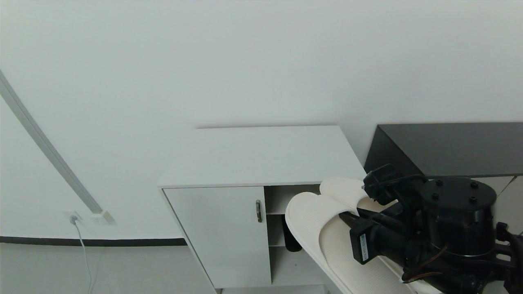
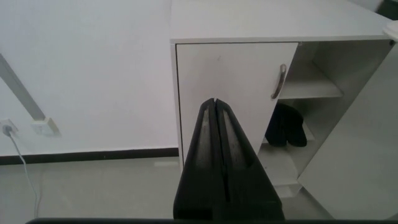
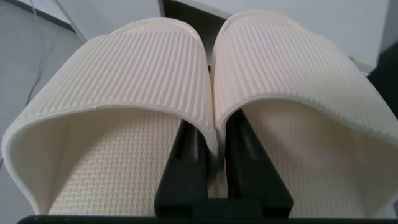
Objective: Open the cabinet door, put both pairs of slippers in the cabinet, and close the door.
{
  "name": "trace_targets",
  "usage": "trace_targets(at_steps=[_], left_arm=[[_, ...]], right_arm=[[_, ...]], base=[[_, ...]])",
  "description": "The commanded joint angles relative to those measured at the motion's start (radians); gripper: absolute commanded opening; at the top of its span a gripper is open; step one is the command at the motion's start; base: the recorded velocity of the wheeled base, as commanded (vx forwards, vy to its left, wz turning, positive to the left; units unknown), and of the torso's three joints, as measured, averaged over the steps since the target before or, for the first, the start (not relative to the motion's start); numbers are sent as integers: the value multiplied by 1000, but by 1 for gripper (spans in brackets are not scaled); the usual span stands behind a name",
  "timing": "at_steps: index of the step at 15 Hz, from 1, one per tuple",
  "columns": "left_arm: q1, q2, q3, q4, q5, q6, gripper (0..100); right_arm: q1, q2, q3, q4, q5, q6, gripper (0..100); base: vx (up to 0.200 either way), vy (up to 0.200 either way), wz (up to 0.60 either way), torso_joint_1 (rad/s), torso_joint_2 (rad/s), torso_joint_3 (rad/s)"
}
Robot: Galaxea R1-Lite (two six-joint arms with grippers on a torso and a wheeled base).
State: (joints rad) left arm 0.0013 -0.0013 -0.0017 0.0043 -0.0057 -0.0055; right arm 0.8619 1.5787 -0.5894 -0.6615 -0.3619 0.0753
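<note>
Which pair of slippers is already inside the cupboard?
The dark pair, standing on a shelf in the open side of the cabinet. The cream pair is outside it, clamped in the right gripper.

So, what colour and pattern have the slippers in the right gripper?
The cream, finely ribbed slippers show best in the right wrist view.

Pair of cream slippers (image 3: 149,81) in soft, foam-like cloth, matt all over: the uppers are finely ribbed, the insoles pressed with a small diamond grain. White cabinet (image 1: 253,159) of smooth, matt laminated board, with a brushed metal handle (image 1: 258,211). Both the right gripper (image 3: 214,134) and the left gripper (image 2: 215,102) look like matt black plastic. Pale floor (image 2: 93,186), smooth with a faint sheen. The black slippers (image 2: 286,126) look matt.
</note>
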Motion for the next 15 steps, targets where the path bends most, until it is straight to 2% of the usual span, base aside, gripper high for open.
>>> trace_targets(at_steps=[1,7,15], left_arm=[[0,1,0,0,0,-1,0],[0,1,0,0,1,-2,0],[0,1,0,0,0,-2,0]], right_arm=[[0,3,3,0,0,0,0],[2,3,10,0,1,-6,0],[3,3,16,0,1,-6,0]], base=[[0,0,0,-119,295,154],[0,0,0,-160,379,210],[0,0,0,-221,540,306]])
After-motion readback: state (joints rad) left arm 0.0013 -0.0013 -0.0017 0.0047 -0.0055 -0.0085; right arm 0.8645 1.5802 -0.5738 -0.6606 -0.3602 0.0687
